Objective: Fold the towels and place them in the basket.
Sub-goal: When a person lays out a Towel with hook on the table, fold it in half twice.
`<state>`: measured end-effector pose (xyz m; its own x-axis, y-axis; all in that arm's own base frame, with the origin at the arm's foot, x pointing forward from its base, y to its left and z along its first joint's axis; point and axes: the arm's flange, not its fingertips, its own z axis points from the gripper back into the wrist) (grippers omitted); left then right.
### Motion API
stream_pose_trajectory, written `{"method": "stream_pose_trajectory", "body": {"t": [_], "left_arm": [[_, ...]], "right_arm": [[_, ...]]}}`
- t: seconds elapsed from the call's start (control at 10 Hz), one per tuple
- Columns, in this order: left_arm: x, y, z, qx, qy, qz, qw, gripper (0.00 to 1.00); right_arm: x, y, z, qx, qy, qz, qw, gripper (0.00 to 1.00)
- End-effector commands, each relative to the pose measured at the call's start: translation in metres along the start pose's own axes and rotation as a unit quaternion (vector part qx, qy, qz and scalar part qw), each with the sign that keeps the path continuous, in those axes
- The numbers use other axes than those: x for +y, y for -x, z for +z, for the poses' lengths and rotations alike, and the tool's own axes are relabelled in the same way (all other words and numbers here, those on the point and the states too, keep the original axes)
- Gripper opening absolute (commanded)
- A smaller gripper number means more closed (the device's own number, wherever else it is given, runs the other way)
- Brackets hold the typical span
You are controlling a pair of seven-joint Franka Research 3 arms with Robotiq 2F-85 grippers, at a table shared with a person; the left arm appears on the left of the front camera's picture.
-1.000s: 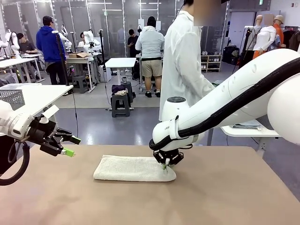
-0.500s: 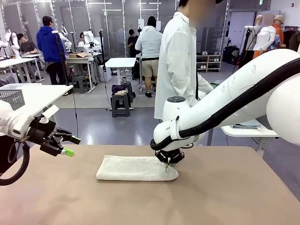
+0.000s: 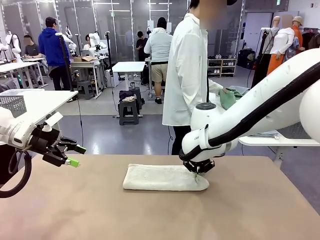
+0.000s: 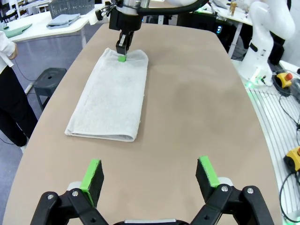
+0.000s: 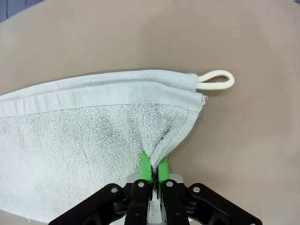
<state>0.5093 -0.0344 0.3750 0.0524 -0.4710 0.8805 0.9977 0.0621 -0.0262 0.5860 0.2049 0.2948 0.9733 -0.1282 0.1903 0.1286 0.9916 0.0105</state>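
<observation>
Lying folded into a long strip on the tan table (image 3: 250, 210), the cream-white towel (image 3: 165, 177) sits a little right of the middle, toward the far edge. Its corner loop (image 5: 215, 79) rests flat on the tabletop, just off the hemmed edge. Beside that corner the right gripper (image 3: 199, 172) points down onto the cloth, and its green pads are pinched together on a small raised fold of terry, as its own wrist view shows. The rest of the towel lies flat.

Well apart from it, near the table's left edge, the left gripper (image 3: 77, 156) hangs above the surface with its jaws spread wide and nothing between them. Its wrist view looks along the towel's length to the right gripper at the other end.

Beyond the table on the robot's right stands a white side table (image 4: 56, 28) bearing the dark mesh basket (image 4: 70, 7), a folded grey-blue towel (image 4: 63, 19) just beside it and a green towel (image 4: 14, 29) near its edge. A person (image 3: 187, 75) in a white coat stands at the far side.
</observation>
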Motion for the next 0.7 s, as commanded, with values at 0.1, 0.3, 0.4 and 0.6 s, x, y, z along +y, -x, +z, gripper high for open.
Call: {"method": "stream_pose_trajectory", "body": {"t": [0.1,0.3,0.4,0.6], "left_arm": [[-0.001,-0.003,0.001,0.001,-0.003,-0.002,1.000,1.00],[-0.001,-0.003,0.001,0.001,-0.003,-0.002,1.000,1.00],[-0.001,-0.003,0.001,0.001,-0.003,-0.002,1.000,1.00],[-0.001,-0.003,0.001,0.001,-0.003,-0.002,1.000,1.00]], "right_arm": [[-0.001,0.001,0.030,-0.039,-0.011,0.019,0.999,0.00],[0.023,0.001,0.080,-0.055,0.003,0.025,0.998,0.00],[0.043,0.007,0.101,-0.048,0.022,0.026,0.998,0.00],[0.094,0.015,0.125,-0.049,0.047,0.035,0.997,0.00]]}}
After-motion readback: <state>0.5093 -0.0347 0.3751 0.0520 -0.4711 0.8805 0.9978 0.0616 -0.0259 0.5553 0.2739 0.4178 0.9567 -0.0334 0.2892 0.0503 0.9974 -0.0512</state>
